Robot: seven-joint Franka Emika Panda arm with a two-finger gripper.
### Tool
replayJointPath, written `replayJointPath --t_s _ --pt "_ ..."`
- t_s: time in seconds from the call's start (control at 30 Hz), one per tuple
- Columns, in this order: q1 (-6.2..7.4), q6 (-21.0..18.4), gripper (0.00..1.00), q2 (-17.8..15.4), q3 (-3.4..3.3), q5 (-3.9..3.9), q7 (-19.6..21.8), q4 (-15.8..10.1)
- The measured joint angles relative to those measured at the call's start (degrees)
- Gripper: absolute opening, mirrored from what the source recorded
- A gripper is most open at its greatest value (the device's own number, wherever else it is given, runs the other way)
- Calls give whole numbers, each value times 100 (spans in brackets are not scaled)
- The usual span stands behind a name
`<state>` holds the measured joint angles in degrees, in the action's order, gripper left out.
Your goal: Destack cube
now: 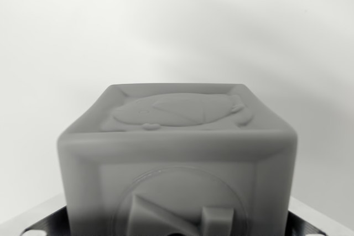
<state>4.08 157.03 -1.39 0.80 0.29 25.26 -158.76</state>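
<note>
A grey cube [177, 153] fills the lower middle of the wrist view, very close to the camera. Its top face carries a raised relief figure and its near face a round embossed shape. My gripper [177, 225] sits at the bottom edge, with one dark metal finger [44, 222] pressed against the cube's left side and the other finger [307, 219] against its right side. The jaws look shut on the cube. Whatever is under the cube is hidden by it.
Behind and around the cube there is only a plain pale surface [177, 26] with soft shadows. No other object or edge shows.
</note>
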Motion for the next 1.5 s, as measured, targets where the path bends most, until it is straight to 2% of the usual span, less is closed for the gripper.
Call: replayJointPath --t_s 0.3,0.4,0.57,1.03,1.5 --pt "118 75 0 -31 118 0 246 -103" --pt "131 158 0 4 135 0 274 -122" --pt "131 468 0 365 134 -17 297 -109" --pt "151 1223 0 1218 84 -137 387 -15" --pt "249 1700 0 1814 -12 -148 396 113"
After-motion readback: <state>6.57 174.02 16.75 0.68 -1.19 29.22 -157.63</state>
